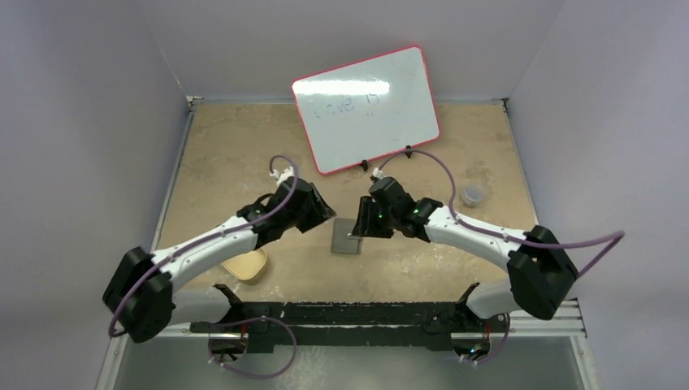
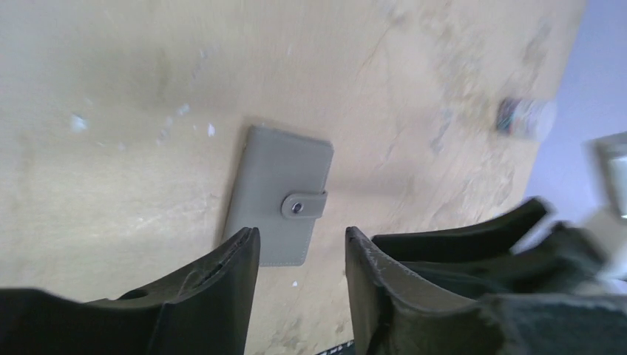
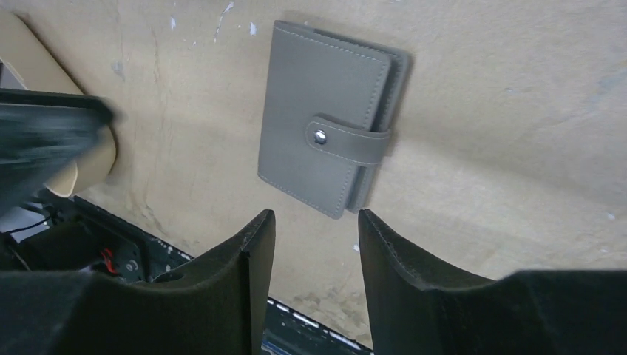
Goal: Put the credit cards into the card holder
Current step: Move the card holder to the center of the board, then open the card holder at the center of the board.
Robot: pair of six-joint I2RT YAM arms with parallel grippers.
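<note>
Card holder (image 1: 348, 236) lies flat on the table (image 1: 227, 146), mid-table btwn the two arms, closed, snap tab (image 3: 347, 140) folded across its front. L fingers (image 2: 233, 277) are parted moderately w/ nothing btwn them, hovering just beside the holder's near edge. R fingers (image 3: 251, 259) are the same: moderate gap, empty, above and just short of the holder. No credit cards show in any view. A beige tin (image 1: 248, 266) sits partly under the L arm near the table's front edge; can't tell what's in it.

Step in hand, prob.: pressing the holder's tab shut, so the task is nearly done.

Risks from here:
- Tab may not be snapped yet. A one-sided push would likely drag the whole holder across the table rather than snap it, so one arm needs to pin while the other presses.
- Holder is thin and flat on the table, so fingers coming down may scrape the surface or skid off the edge w/o pressing the tab.
- Both wrists crowd the same spot, so a converging move could knock them together.
- Bifold may spring back open once released.
</note>
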